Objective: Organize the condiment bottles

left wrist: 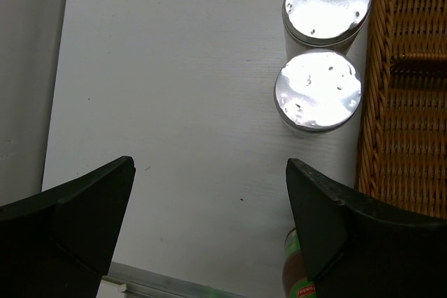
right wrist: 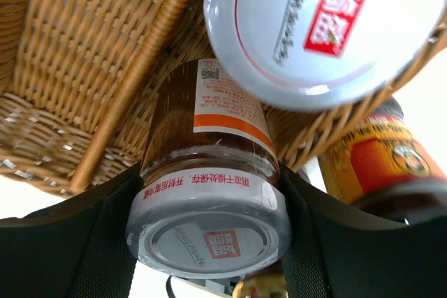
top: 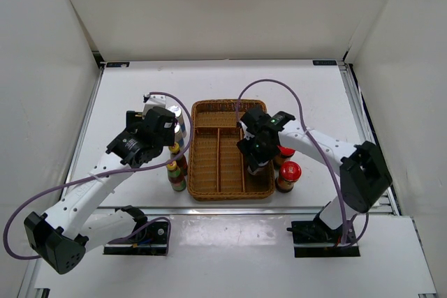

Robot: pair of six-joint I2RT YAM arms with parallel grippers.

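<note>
My right gripper [top: 258, 153] is shut on a grey-lidded jar [right wrist: 208, 222] with brown contents, holding it by the lid in the right compartment of the brown wicker tray [top: 209, 113]. A second grey-lidded jar [right wrist: 314, 26] stands just beyond it in the tray. Two red-lidded jars [top: 289, 172] [top: 284, 152] stand outside the tray's right wall. My left gripper [left wrist: 209, 200] is open and empty over bare table, left of two silver-capped bottles [left wrist: 327, 3] [left wrist: 318, 91]. Two slim yellow-green-capped bottles [top: 177, 175] stand by the tray's left front corner.
The tray's wicker wall [left wrist: 408, 102] runs right beside the silver-capped bottles. A red-lidded jar's orange label [right wrist: 384, 158] shows past the tray wall. White walls close the table on three sides. A metal rail [top: 84, 137] edges the left side.
</note>
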